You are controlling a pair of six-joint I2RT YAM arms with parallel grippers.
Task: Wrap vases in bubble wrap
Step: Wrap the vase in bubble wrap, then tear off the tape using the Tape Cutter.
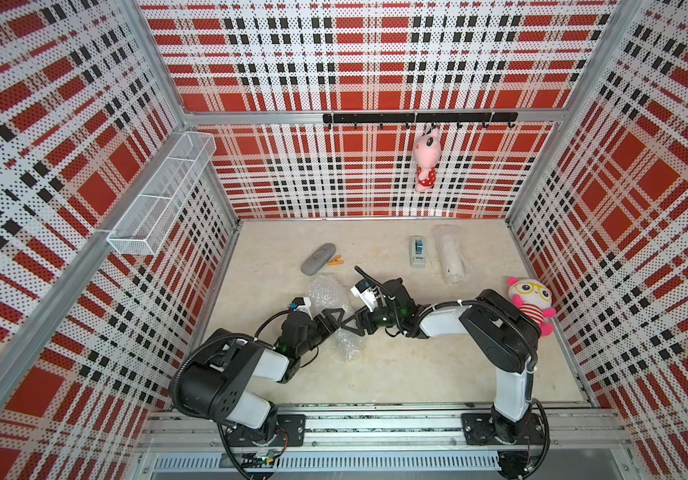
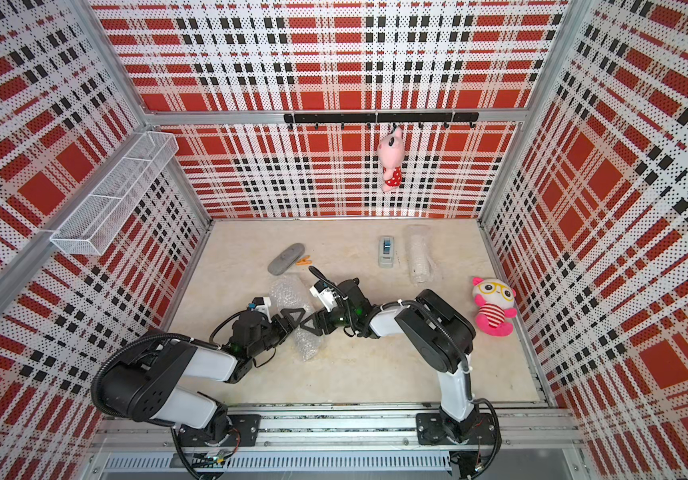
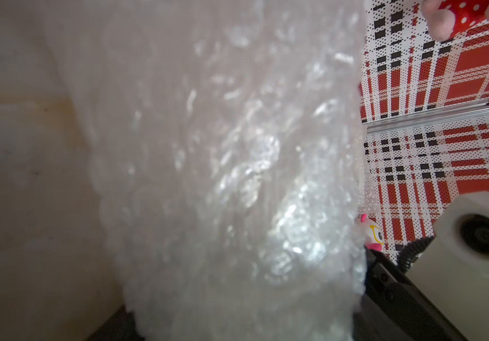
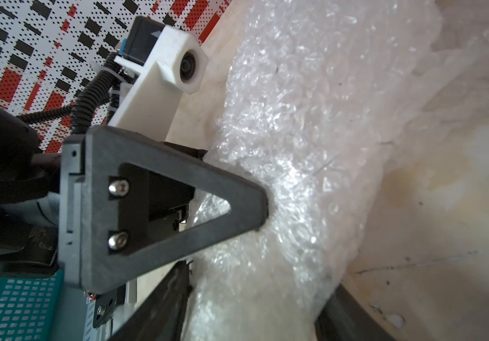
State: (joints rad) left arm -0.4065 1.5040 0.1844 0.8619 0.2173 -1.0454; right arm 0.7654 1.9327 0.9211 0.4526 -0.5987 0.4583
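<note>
clear bubble wrap (image 1: 325, 293), grey case (image 1: 318, 258), red-white-black plaid walls (image 1: 375, 62), pink plush (image 1: 426, 164), beige table (image 1: 417, 365)

Wrap bundle (image 1: 348, 345) centre-left, front; dispenser (image 1: 418, 251) just left of 2nd wrap bundle (image 1: 451, 253), rear right

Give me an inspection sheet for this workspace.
surface: beige marbled tabletop, lightly stained
job's things: near bundle of bubble wrap between the grippers; far bundle lying back right; contents not discernible
clutter: grey case, orange clip, tape dispenser, glasses plush
grippers: left gripper dents near bundle; right gripper faces it across the wrap; grips unclear
cables: black corrugated cable along left arm; nothing seen snagged
surroundings: plaid walls, mesh basket, hook rail holding pink plush
</note>
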